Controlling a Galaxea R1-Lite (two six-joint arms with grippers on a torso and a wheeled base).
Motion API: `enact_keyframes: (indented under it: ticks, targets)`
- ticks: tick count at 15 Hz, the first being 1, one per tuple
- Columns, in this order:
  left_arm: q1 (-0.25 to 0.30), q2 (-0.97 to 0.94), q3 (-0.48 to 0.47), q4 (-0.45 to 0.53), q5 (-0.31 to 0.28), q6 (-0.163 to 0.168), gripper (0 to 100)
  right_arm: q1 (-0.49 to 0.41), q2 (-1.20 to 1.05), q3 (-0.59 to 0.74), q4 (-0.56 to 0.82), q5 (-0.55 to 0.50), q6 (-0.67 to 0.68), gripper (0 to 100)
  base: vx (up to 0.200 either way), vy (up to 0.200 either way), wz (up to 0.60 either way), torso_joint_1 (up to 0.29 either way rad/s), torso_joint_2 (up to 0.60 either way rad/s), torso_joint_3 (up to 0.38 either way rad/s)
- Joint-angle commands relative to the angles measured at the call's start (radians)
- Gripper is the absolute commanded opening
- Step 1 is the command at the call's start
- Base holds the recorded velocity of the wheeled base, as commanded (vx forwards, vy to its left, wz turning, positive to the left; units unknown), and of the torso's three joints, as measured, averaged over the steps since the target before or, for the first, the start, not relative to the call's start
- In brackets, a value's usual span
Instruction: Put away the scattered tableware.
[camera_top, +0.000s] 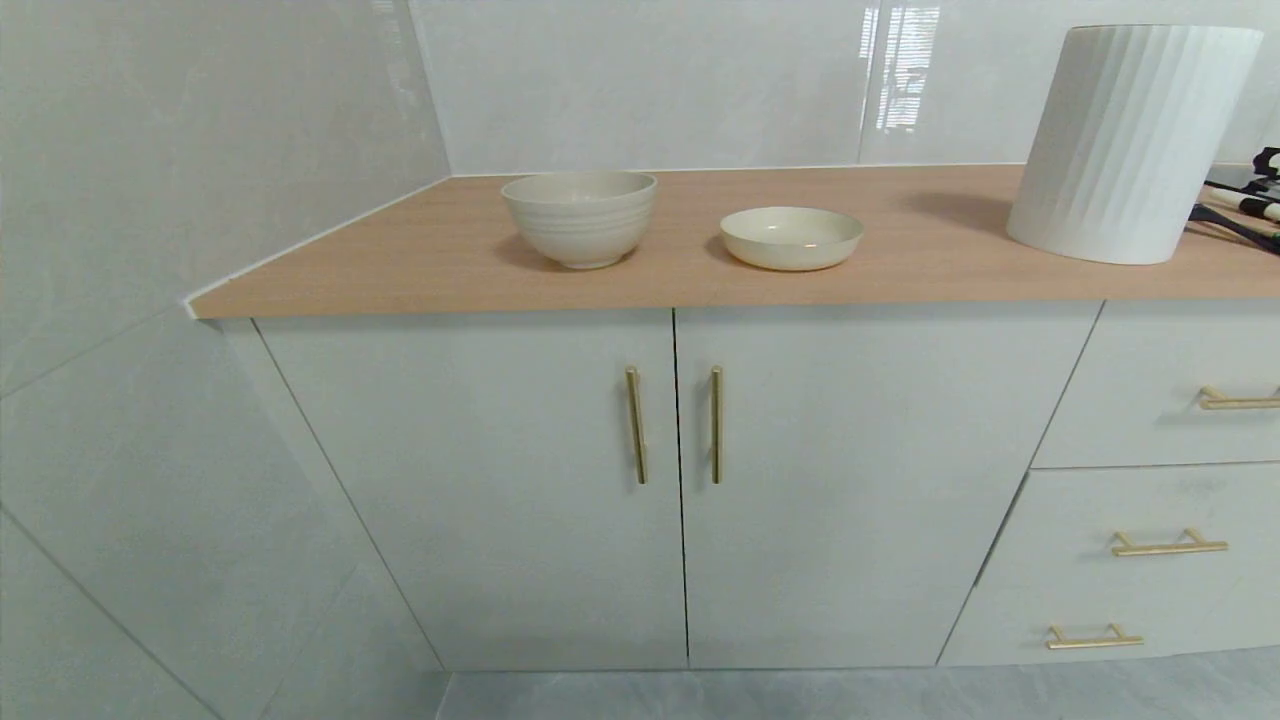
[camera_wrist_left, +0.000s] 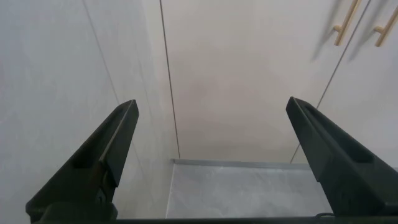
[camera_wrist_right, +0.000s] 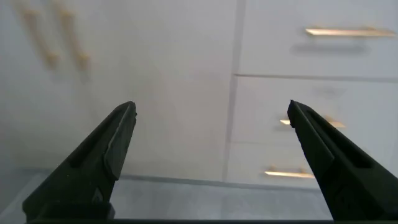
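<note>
A deep cream bowl (camera_top: 580, 217) with ribbed sides stands on the wooden countertop (camera_top: 400, 260). To its right sits a shallow cream dish (camera_top: 791, 237), a short gap apart from the bowl. Below the counter are two shut cabinet doors (camera_top: 500, 480) with gold handles (camera_top: 636, 425). My left gripper (camera_wrist_left: 211, 112) is open, low down, facing the left cabinet door and the floor. My right gripper (camera_wrist_right: 211, 112) is open too, low in front of the drawers, with nothing between its fingers.
A tall white ribbed container (camera_top: 1130, 140) stands at the counter's right end, with dark utensils (camera_top: 1240, 210) behind it. Drawers with gold handles (camera_top: 1168, 545) fill the lower right. Tiled walls close the left side and back. Grey floor (camera_top: 800, 695) lies below.
</note>
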Motion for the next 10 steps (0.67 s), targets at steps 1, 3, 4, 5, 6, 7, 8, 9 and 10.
enact_keyframes:
  ticks: [1,3,4,5,6,7,8,9,10]
  targets:
    - [0.002,0.0,0.0,0.0,0.0,-0.001,100,0.021,0.371,-0.183,0.022,0.193,-0.007,100,0.0,0.0,0.0,0.0,0.0,0.0]
    - [0.0,0.0,0.0,0.0,0.0,-0.001,100,0.066,0.685,-0.341,0.013,0.219,-0.008,100,0.0,0.0,0.0,0.0,0.0,0.0]
    - [0.0,0.0,0.0,0.0,0.0,-0.001,100,0.104,0.75,-0.382,0.002,0.218,-0.005,100,0.0,0.0,0.0,0.0,0.0,0.0]
    - [0.0,0.0,0.0,0.0,0.0,-0.001,100,0.231,0.94,-0.49,-0.042,0.208,0.012,100,0.0,0.0,0.0,0.0,0.0,0.0]
    - [0.0,0.0,0.0,0.0,0.0,-0.001,100,0.282,1.061,-0.537,-0.094,0.195,0.024,100,0.0,0.0,0.0,0.0,0.0,0.0]
    - [0.0,0.0,0.0,0.0,0.0,-0.001,100,0.342,1.178,-0.566,-0.163,0.187,0.029,100,0.0,0.0,0.0,0.0,0.0,0.0]
    - [0.0,0.0,0.0,0.0,0.0,-0.001,100,0.365,1.248,-0.585,-0.202,0.185,0.033,100,0.0,0.0,0.0,0.0,0.0,0.0]
    - [0.0,0.0,0.0,0.0,0.0,-0.001,100,0.418,1.396,-0.625,-0.302,0.184,0.089,100,0.0,0.0,0.0,0.0,0.0,0.0]
    - [0.002,0.0,0.0,0.0,0.0,-0.001,100,0.471,1.491,-0.68,-0.343,0.185,0.162,100,0.0,0.0,0.0,0.0,0.0,0.0]
